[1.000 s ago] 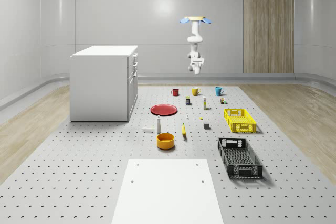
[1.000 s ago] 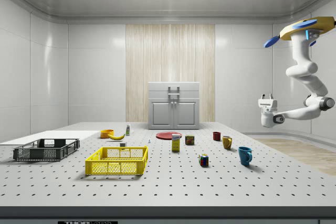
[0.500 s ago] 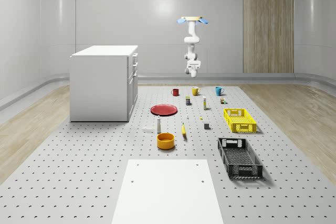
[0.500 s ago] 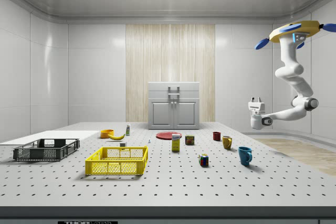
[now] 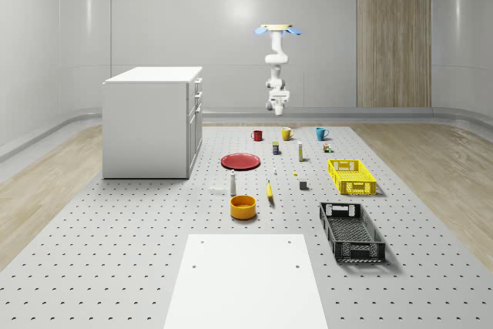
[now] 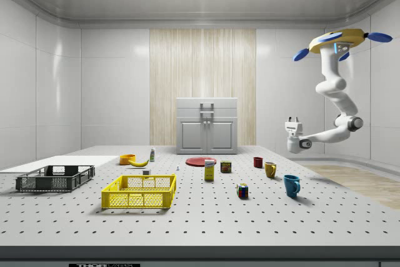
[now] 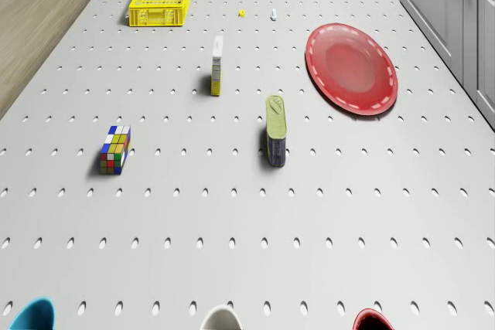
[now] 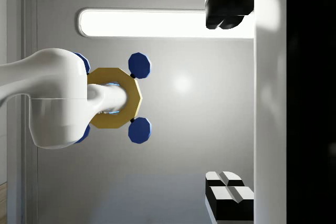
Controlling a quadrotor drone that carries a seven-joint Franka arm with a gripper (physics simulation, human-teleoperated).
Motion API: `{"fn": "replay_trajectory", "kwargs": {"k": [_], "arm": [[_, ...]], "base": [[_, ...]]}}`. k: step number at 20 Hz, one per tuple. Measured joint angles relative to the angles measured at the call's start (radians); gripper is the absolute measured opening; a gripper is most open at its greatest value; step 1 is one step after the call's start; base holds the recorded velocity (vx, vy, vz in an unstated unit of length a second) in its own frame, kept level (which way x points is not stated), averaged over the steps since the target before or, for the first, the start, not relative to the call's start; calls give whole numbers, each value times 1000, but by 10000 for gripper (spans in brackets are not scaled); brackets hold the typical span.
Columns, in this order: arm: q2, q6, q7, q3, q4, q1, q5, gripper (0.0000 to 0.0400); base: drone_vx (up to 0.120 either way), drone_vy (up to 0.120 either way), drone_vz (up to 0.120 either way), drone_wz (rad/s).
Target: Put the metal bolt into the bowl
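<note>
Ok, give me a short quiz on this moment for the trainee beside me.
1. True or false: the gripper is shut on something.
2. The orange bowl stands nearest to: A the banana; B the blue mug; C the yellow crate.
3. Fill in: the drone hovers high at the table's end where three ___ stand.

Key: 1 false, its fingers are apart and empty. 2 A. 3 mugs.

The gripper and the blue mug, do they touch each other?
Apart. In the side view the gripper hangs in the air, well above the blue mug on the table.
</note>
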Motion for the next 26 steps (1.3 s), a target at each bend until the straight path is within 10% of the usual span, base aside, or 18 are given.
{"fn": "replay_trajectory", "kwargs": {"k": [14, 26], "arm": [[-7, 10, 0, 3, -6, -2, -3, 400], [-13, 19, 3, 24, -13, -9, -32, 400]], "base": [[120, -120, 0, 0], [120, -3, 0, 0]]}}
